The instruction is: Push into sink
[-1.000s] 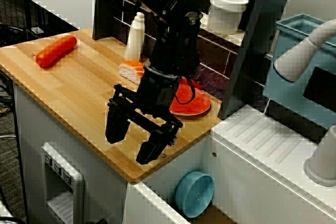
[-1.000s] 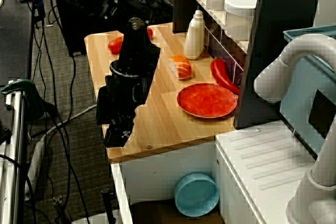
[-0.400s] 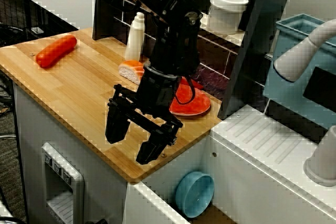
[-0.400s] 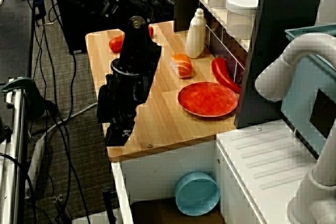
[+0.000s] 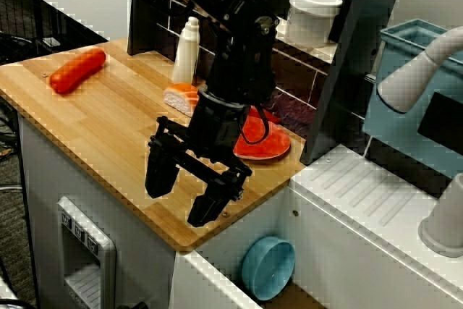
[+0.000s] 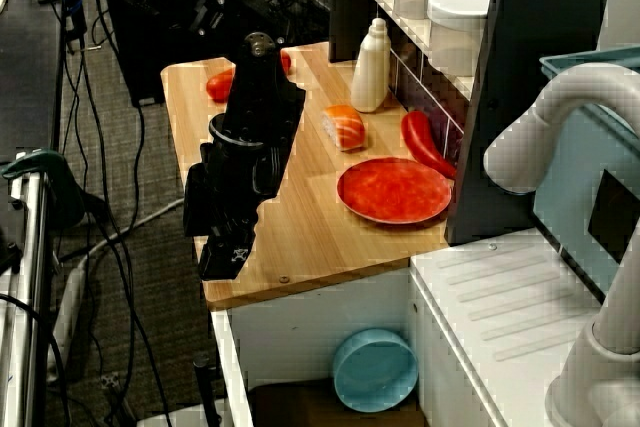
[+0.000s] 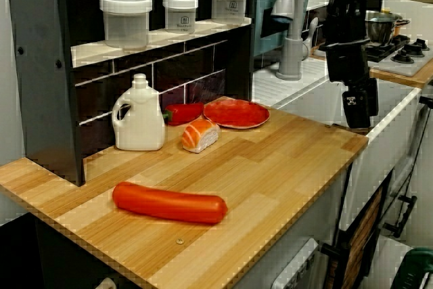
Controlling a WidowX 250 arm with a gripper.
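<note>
On the wooden counter point(image 5: 108, 113) beside the sink point(image 5: 217, 280), my gripper point(image 5: 189, 192) hangs spread; the rigid, light red plate point(image 6: 393, 190) looks easiest pushed at its rim.

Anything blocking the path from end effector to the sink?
Nothing visible. The end effector hangs open by the counter front corner, next to the sink. Only a blue bowl sits inside the sink, by its wall.

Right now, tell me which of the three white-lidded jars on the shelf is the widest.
The jar at the shelf's outer end, farthest from the faucet. It is clearly broader than the two narrower jars beside it.
</note>
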